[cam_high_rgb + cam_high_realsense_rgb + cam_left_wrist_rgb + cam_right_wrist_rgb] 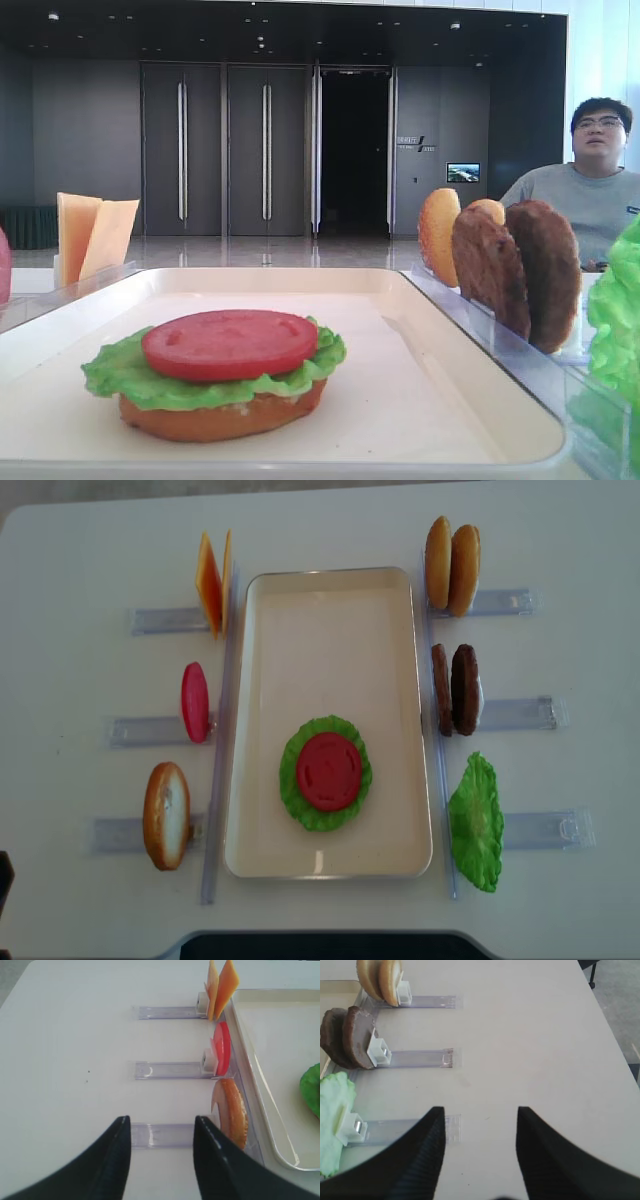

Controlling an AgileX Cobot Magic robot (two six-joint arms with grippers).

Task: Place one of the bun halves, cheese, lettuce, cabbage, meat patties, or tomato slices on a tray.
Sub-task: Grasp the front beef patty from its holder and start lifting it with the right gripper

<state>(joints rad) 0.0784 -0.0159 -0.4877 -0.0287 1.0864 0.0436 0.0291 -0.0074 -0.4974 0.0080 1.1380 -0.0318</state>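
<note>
A: Both end effectors are hanging back over the bench, off to either side of the tray [330, 585]. Left end effector [162, 1147] is standing partly open with nothing between its fingers; right end effector [480, 1132] is also spread apart and empty.

B: What is sitting on the tray?

A: A bun half [222, 415], lettuce [120, 375] on it, a tomato slice [327, 770] on top. Left of the tray: cheese [212, 580], a second tomato slice [194, 701], another bun half [166, 815], all on edge in clear racks [150, 730]. Right of the tray: two bun halves [451, 565], two meat patties [455, 688], a loose lettuce leaf [476, 823].

B: How would a patty handle?

A: Looking stiff and light, I'd judge, with a rough face that should be gripping well. I'd be pinching across its flat faces near the upper edge, clear of the rack. Cheese looks thin and smooth, so likelier to be slipping.
</note>
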